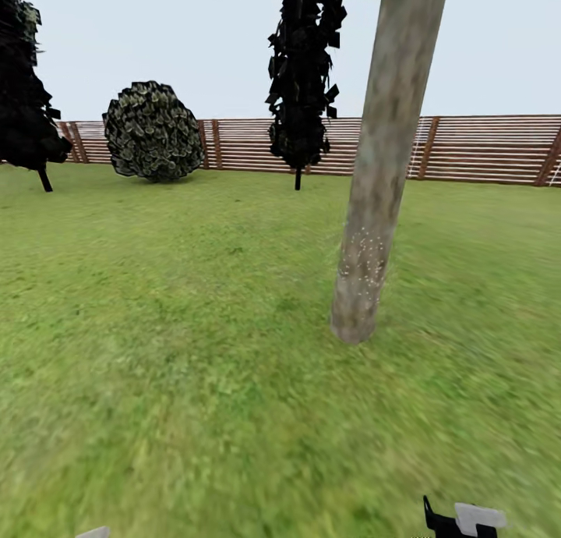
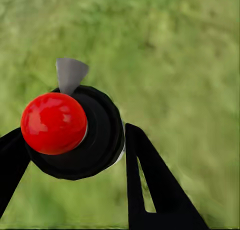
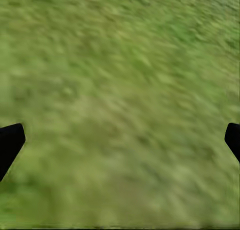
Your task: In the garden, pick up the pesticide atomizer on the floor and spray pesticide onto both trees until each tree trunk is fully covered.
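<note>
My left gripper (image 2: 75, 157) is shut on the pesticide atomizer (image 2: 95, 135), a round black body with a red ball cap (image 2: 53, 123) and a grey nozzle tip (image 2: 70, 74), held over grass. One tree trunk (image 1: 372, 203), thick and mottled grey-beige, rises from the lawn ahead and to the right; small white specks (image 1: 362, 269) dot its lower part. My right gripper (image 3: 120, 140) hangs open above bare grass, its black fingertips (image 3: 10, 142) wide apart. A piece of my right arm (image 1: 466, 518) shows at the lower edge of the head view.
A brown slatted fence (image 1: 483, 148) closes the far side of the lawn (image 1: 179, 327). A round leafy bush (image 1: 153, 131) stands at the back left. Thin black columnar trees stand at the back centre (image 1: 300, 78) and far left (image 1: 23, 101).
</note>
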